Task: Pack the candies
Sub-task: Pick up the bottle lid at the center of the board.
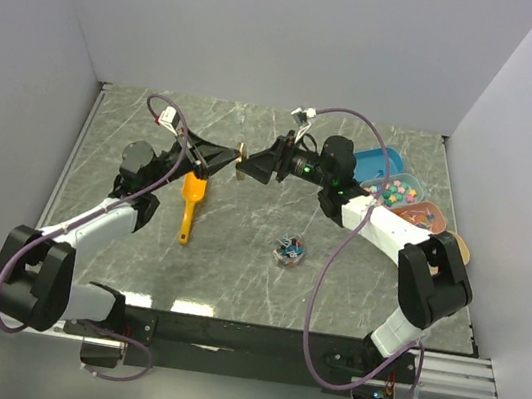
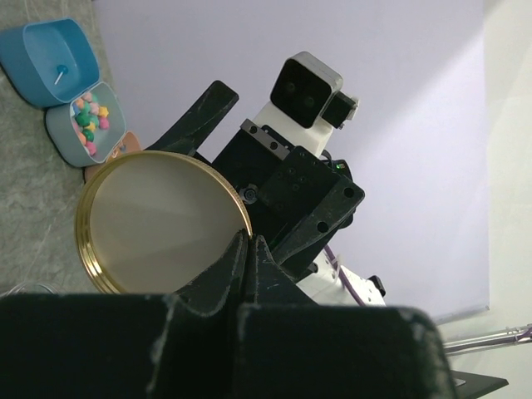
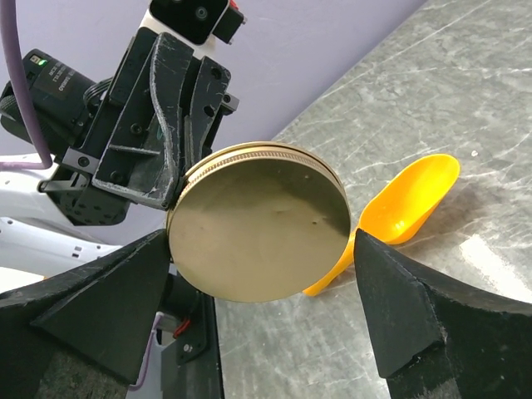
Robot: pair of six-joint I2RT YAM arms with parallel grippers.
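Observation:
The candies (image 1: pixel 288 252), a small heap of blue and dark wrapped sweets, lie in a clear round jar on the marble table right of centre, away from both grippers. My left gripper (image 1: pixel 235 162) is shut on the rim of a round gold lid (image 1: pixel 241 161) and holds it on edge above the table. In the left wrist view the fingertips pinch the lid (image 2: pixel 158 220) at its lower right edge. My right gripper (image 1: pixel 257 169) faces it, open, its jaws either side of the lid (image 3: pixel 258 224) without touching it.
An orange scoop (image 1: pixel 190 203) lies on the table below the lid and also shows in the right wrist view (image 3: pixel 407 199). At the right stand a blue tub (image 1: pixel 378 164), a tray of pastel sweets (image 1: pixel 399 190) and a tray of orange-red sweets (image 1: pixel 425 217).

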